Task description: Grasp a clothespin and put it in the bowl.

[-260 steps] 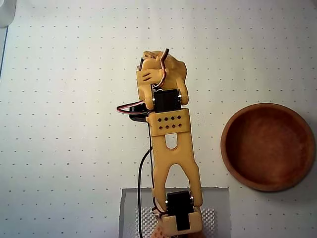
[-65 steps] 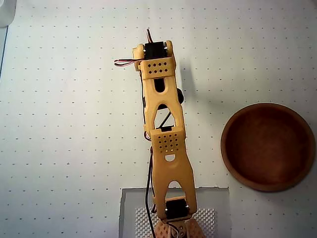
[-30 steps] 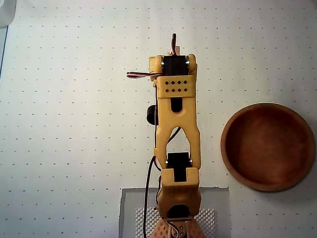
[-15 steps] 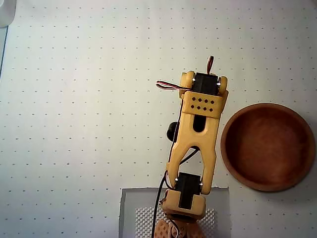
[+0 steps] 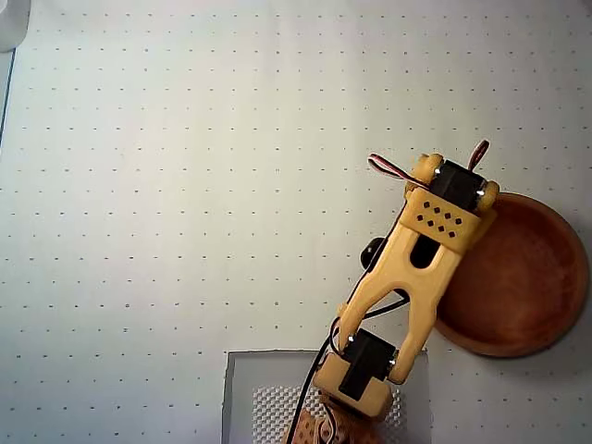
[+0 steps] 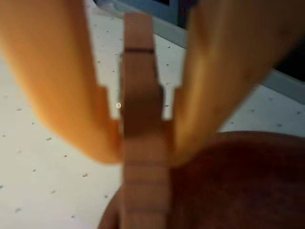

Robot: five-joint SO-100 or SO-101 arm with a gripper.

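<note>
The jaws pinch the wooden clothespin lengthwise, hanging at the reddish-brown bowl's rim so letting go should drop it in.

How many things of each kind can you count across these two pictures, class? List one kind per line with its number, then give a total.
Clothespin: 1, clamped between the gripper fingers in the wrist view
Bowl: 1, reddish-brown and round
Robot arm: 1, orange, reaching over the bowl's rim
Total: 3
</note>
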